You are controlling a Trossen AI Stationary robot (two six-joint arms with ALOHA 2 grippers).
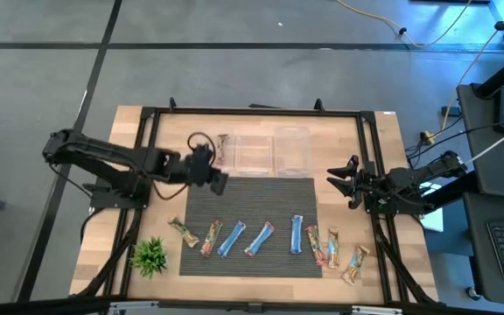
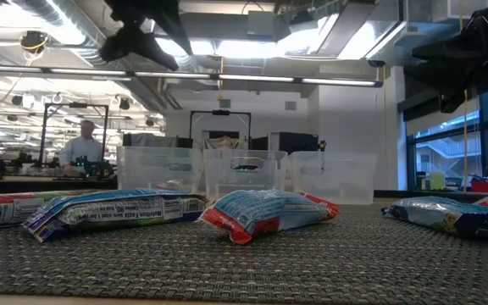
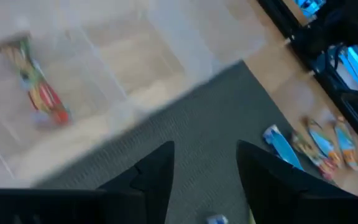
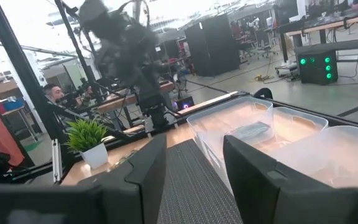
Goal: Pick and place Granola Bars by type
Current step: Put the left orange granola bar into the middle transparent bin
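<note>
Eight Granola Bars (image 1: 262, 237) lie along the dark mat's (image 1: 250, 203) near edge; a ninth rests in one of three clear bins (image 1: 254, 152). Left gripper (image 3: 204, 163) hovers, fingers apart, empty; right gripper (image 4: 192, 157) likewise. Some wrapper print is readable.

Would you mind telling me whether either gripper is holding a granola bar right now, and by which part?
Nothing is held. The left gripper is open and empty above the mat by the bins; the right gripper is open and empty too.
</note>
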